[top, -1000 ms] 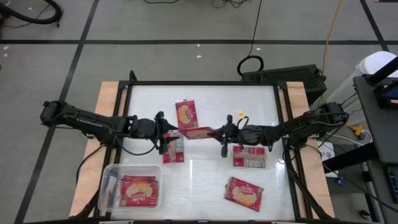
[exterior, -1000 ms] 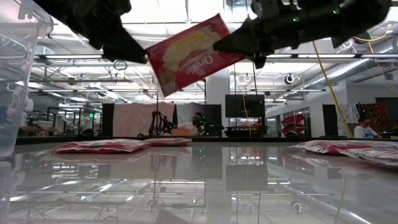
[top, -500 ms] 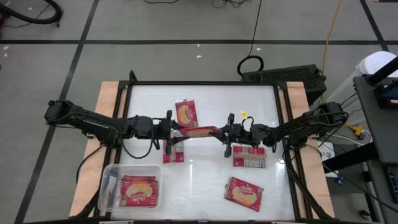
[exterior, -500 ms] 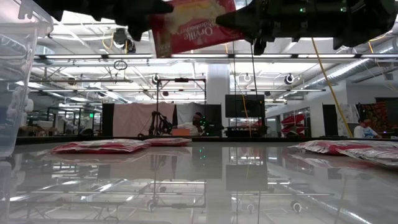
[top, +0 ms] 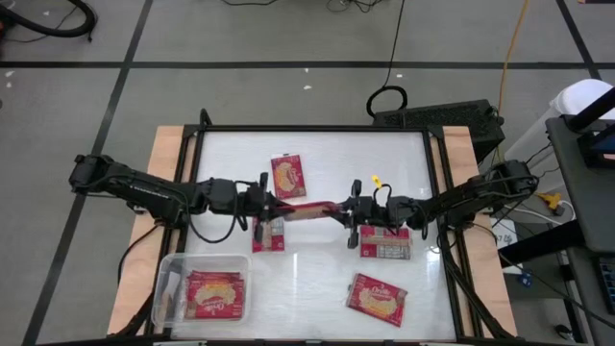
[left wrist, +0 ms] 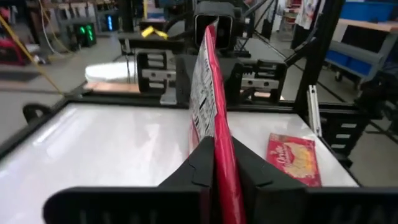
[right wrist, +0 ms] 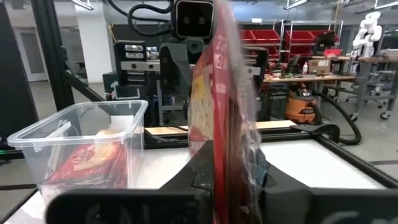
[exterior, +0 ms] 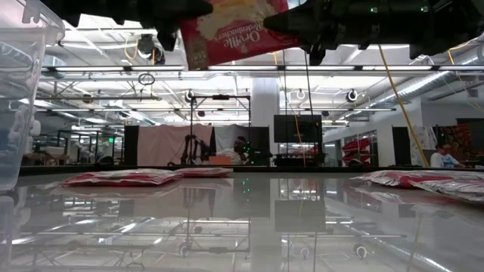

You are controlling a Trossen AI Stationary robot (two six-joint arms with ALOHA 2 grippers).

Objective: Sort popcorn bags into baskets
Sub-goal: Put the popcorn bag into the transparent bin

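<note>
One red popcorn bag (top: 306,207) hangs above the table's middle, stretched between my two grippers. My left gripper (top: 273,205) is shut on its left end, my right gripper (top: 338,209) on its right end. In the low view its yellow-cream front (exterior: 231,30) faces the table's near edge. The clear basket (top: 168,261) stands at the near left corner with red bags (top: 216,293) lying in it. Other bags lie flat on the table at the far centre (top: 287,176), below my left gripper (top: 268,234), and on the right (top: 385,242), (top: 377,297). My left gripper pinches the bag's left end (left wrist: 216,146) between its two fingers, one on each face, coming level from the table's left. The bag stands on edge, clear of the table. My right gripper pinches the bag's right end (right wrist: 219,134) the same way, level from the table's right.
Black frame rails (top: 197,144) run along the table's left, right and far sides. The white tabletop (top: 317,279) lies bare between the basket and the near right bag. The room beyond holds racks and benches.
My left gripper has moved toward the table's right, tipped up to level and shut on the bag's left end. The bag, held all along by my right gripper, has risen and turned from slanting to standing on edge.
</note>
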